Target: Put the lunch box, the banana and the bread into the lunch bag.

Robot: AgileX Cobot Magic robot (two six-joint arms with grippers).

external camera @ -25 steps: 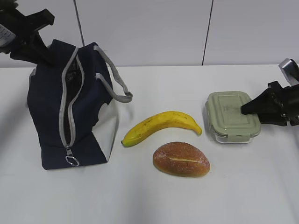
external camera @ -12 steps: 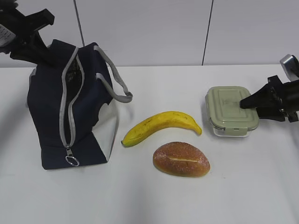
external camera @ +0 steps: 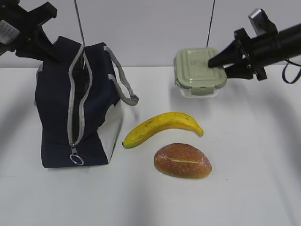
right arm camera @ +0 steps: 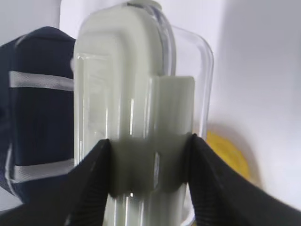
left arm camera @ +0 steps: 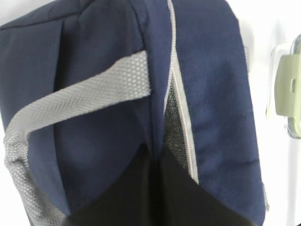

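Black right gripper [external camera: 217, 66]: its two ribbed fingers [right arm camera: 94, 179] stand about half apart, clamped over the clip end of the small rectangular clear lunch box with the sage-green lid [external camera: 197, 71], one finger on the lid side and one on the base side.
Lunch box position: held in the air above the white table [external camera: 244, 188], roughly level, between the bag and the right edge of the exterior view, well apart from the fruit and the roll below it.
Right arm pose: reaches in from the upper right, nearly horizontal, pointing left toward the bag.
Black left gripper [external camera: 59, 52]: jaws closed narrow, pinching the navy fabric at the top rear edge of the bag, beside the zipper opening.
Left arm pose: comes in from the upper left corner, slanting down to the bag's top.
Boxy navy-blue fabric lunch bag with grey zipper and grey strap handles [external camera: 56, 117]: stands upright on the left of the table; its zipper is undone and gapes at the top, the metal ring pull hanging near the base; a white side panel faces right.
Curved yellow banana [external camera: 162, 126]: lies on the table just right of the bag.
Oval golden-brown bread roll [external camera: 182, 160]: lies just in front of the banana, slit upward.
Writing: none that can be read.
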